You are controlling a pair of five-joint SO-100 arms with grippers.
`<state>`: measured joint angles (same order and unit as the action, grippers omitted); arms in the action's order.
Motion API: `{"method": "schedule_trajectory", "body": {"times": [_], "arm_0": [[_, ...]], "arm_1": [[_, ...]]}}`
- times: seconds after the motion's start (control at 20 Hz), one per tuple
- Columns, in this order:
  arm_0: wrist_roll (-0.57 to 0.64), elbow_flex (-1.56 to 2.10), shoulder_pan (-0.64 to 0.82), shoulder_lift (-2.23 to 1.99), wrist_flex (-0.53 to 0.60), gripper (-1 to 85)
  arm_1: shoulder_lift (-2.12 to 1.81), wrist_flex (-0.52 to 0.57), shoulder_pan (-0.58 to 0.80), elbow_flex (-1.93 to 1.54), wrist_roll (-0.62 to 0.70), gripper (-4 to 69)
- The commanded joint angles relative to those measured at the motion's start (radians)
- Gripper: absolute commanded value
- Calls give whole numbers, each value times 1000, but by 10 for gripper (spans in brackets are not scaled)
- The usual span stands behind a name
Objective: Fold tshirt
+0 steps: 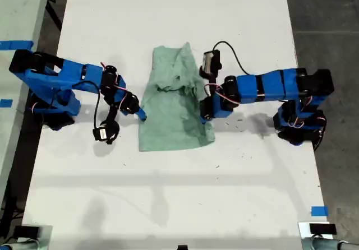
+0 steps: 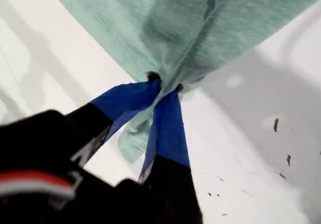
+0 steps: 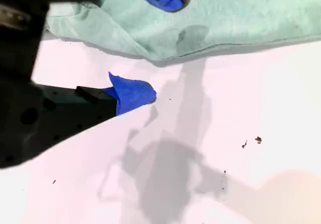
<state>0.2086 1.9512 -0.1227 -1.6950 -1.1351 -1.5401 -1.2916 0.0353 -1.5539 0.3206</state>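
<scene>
The pale mint-green tshirt (image 1: 171, 115) lies crumpled and partly folded at the middle of the white table (image 1: 168, 194). My first gripper (image 1: 205, 115), on the arm at the exterior view's right, is shut on the cloth's edge; the first wrist view shows its blue fingertips (image 2: 164, 83) pinching a bunch of tshirt (image 2: 200, 28), which rises off the table. My second gripper (image 1: 140, 114), on the arm at the exterior view's left, stands open at the opposite edge. In the second wrist view (image 3: 161, 45), one finger is over the tshirt (image 3: 241, 18) and the other is on bare table.
Both blue arms' bases stand on the table, one at each side of the exterior view. Small dark specks (image 1: 235, 121) dot the surface near the first arm. Blue tape (image 1: 318, 211) marks the table's near corner at the exterior view's right. Grey floor lies beyond the table's edges.
</scene>
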Motion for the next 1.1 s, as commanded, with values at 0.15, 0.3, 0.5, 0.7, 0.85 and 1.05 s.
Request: {"method": "schedule_trajectory", "body": {"times": [0.15, 0.3, 0.5, 0.7, 0.85, 1.05], "arm_0": [[-3, -91, 8, 5, -2, 226], [-5, -103, 9, 9, -8, 229], [-9, -112, 9, 12, -21, 233], [-17, -140, 8, 20, -49, 237], [-25, -172, 9, 32, -86, 240], [-46, -210, 6, 37, -135, 226]], "arm_1": [[301, 129, 0, 236, -83, -21], [471, 135, -17, 393, -101, 153], [506, 5, -20, 491, -115, 354], [362, -124, -23, 509, -87, 296], [207, -224, -25, 512, -75, 304], [-15, -291, -3, 357, -83, 329]]}}
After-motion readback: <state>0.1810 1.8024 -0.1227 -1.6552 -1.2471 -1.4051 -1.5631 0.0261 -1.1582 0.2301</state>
